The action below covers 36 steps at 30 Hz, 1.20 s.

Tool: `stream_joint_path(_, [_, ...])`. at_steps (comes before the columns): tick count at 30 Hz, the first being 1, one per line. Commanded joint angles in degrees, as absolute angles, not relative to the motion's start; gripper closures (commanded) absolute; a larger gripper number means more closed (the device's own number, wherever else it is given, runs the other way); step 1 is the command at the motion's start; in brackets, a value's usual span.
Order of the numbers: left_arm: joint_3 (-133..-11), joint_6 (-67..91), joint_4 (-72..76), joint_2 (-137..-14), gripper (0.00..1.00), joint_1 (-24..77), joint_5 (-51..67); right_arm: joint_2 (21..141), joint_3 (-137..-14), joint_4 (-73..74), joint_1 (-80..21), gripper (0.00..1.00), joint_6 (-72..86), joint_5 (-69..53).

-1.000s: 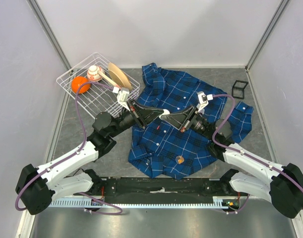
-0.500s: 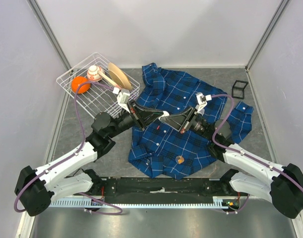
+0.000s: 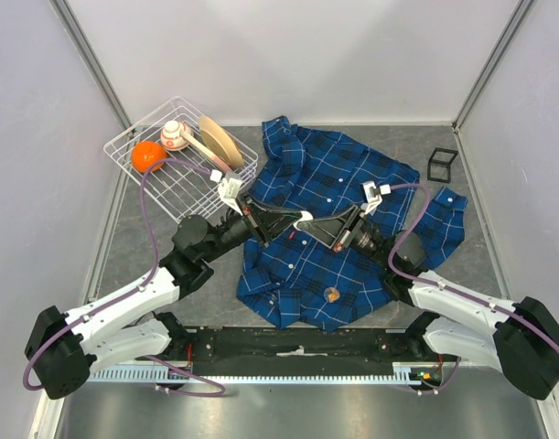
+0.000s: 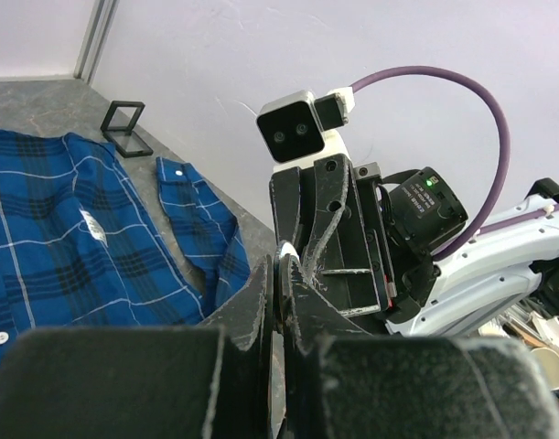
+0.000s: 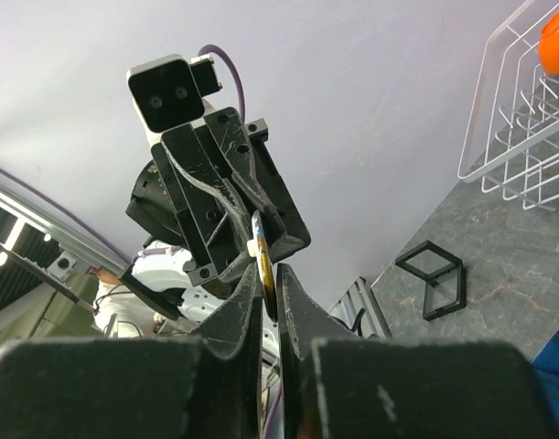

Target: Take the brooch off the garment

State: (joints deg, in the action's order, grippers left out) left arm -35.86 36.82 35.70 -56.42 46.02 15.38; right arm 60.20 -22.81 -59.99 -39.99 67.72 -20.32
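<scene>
Garment (image 3: 325,178), blue plaid w/ thin white checks

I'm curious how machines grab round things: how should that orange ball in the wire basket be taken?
Across its widest middle, coming straight down. The orange ball is round and sits in a corner of the wire basket, whose walls probably block a sideways approach.

Garment (image 3: 327,174), wire basket (image 3: 183,183) on grey table (image 3: 499,242)

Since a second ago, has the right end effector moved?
Yes. The right end effector slid slightly nearer the arms' bases, away from the small black frame.
</scene>
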Motion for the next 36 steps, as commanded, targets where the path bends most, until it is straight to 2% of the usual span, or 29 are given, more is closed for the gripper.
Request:
stream_joint_path(1, [-35.9,37.0,39.1,-53.8,0.98,46.5,15.2,61.4,-22.1,-66.1,-39.0,0.98,71.5,-12.3])
stream_joint_path(12, [-35.4,36.7,37.4,-52.6,0.98,46.6,12.7,61.5,-19.7,-70.1,-39.3,0.81,72.0,-11.7])
stream_joint_path(15, [-36.3,36.9,34.7,-52.9,0.98,46.7,11.3,60.9,-19.8,-70.0,-39.3,0.72,70.5,-13.4])
stream_joint_path(20, [-36.7,38.4,29.5,-53.5,0.98,46.6,7.0,56.9,-19.5,-65.5,-39.3,0.45,66.0,-17.8])
stream_joint_path(23, [-37.8,39.4,25.1,-54.2,0.98,46.5,4.8,51.7,-19.5,-57.0,-39.3,0.34,59.9,-20.5])
stream_joint_path(26, [-40.8,42.2,18.0,-56.1,0.98,45.4,4.3,45.4,-25.0,-34.8,-39.3,0.29,49.1,-20.5])
stream_joint_path(27, [-42.8,43.8,16.1,-56.7,0.98,44.8,4.6,44.1,-27.1,-21.7,-39.3,0.28,39.8,-19.6])
stream_joint_path(30, [-47.8,48.8,6.6,-59.7,0.98,42.9,6.1,41.3,-35.8,-0.5,-39.3,0.27,22.8,-10.8])
stream_joint_path(32, [-49.9,51.7,2.9,-61.7,0.98,41.1,9.6,40.9,-40.2,6.0,-39.4,0.27,15.9,-4.3])
stream_joint_path(36, [-54.2,61.4,-3.4,-67.5,0.98,35.0,24.6,42.5,-43.7,12.1,-39.4,0.27,7.0,-2.2])
